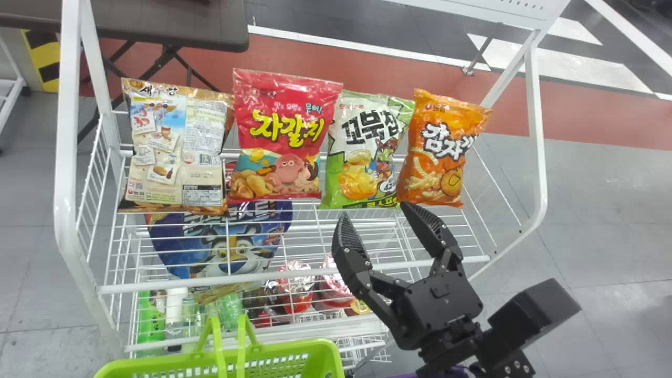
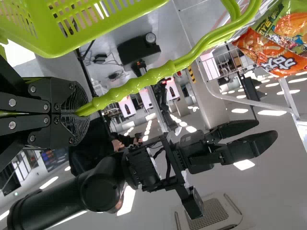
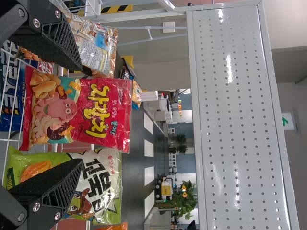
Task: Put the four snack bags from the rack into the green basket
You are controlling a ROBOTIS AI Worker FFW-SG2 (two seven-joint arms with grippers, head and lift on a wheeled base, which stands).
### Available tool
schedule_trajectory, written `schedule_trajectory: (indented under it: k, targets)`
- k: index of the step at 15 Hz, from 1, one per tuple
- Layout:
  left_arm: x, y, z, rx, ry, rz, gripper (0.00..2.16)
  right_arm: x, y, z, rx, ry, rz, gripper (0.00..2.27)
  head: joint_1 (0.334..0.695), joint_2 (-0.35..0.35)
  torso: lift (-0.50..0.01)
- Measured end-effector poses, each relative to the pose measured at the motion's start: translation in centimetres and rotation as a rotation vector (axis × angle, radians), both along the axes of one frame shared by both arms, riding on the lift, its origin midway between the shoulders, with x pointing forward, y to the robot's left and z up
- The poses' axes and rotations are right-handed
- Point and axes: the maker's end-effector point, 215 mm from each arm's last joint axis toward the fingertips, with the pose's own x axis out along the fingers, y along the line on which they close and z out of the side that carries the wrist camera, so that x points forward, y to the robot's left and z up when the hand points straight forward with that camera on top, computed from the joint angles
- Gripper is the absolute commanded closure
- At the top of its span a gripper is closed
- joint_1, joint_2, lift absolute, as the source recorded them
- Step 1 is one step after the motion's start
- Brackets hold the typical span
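While left gripper (image 2: 79, 113) is clamping basket handle (image 2: 139, 83), right gripper (image 1: 375, 210) is standing wide open, empty, near lower edges of snack bags (image 1: 286, 136); all four are lining rack (image 1: 157, 285), open room lying rightward.

Right arm (image 1: 508, 317) reaches in at the head view's bottom edge, right gripper (image 1: 375, 210) angled forward and leftward — jaws spread wide. Left gripper (image 2: 85, 113) — jaws clamped together.

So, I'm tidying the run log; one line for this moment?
left gripper: shut on basket handle | right gripper: open, near bags | four snack bags: standing on rack
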Motion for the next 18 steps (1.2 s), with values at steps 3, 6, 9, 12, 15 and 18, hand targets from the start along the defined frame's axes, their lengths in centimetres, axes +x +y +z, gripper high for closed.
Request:
schedule_trajectory:
  k: [3, 6, 9, 12, 15, 18]
  targets:
    - [0.1, -0.1, 0.1, -0.002, -0.005, -0.004, 2.13, 0.0, 0.0, 0.1, -0.007, -0.003, 0.003, 0.15, 0.695, -0.350, -0.006]
    - [0.2, -0.1, 0.1, 0.000, -0.007, -0.005, 2.13, 0.1, 0.0, 0.1, -0.009, -0.006, 0.004, 0.15, 0.695, -0.350, -0.006]
    - [0.2, -0.1, 0.1, 0.001, -0.008, -0.005, 2.14, 0.2, 0.0, 0.0, -0.011, -0.007, 0.003, 0.15, 0.695, -0.350, -0.006]
    - [0.4, -0.1, -0.1, 0.005, -0.008, -0.003, 2.14, 0.5, 0.0, 0.1, -0.012, -0.011, 0.003, 0.14, 0.695, -0.350, -0.006]
    - [0.4, -0.4, -0.3, 0.013, -0.012, -0.013, 2.13, 3.3, 1.2, -2.6, -0.026, 0.046, 0.008, 0.14, 0.695, -0.350, -0.006]
    - [0.4, -0.6, -0.6, 0.014, -0.008, -0.024, 2.14, 8.8, 7.1, -6.7, -0.049, 0.113, 0.063, 0.14, 0.695, -0.272, -0.006]
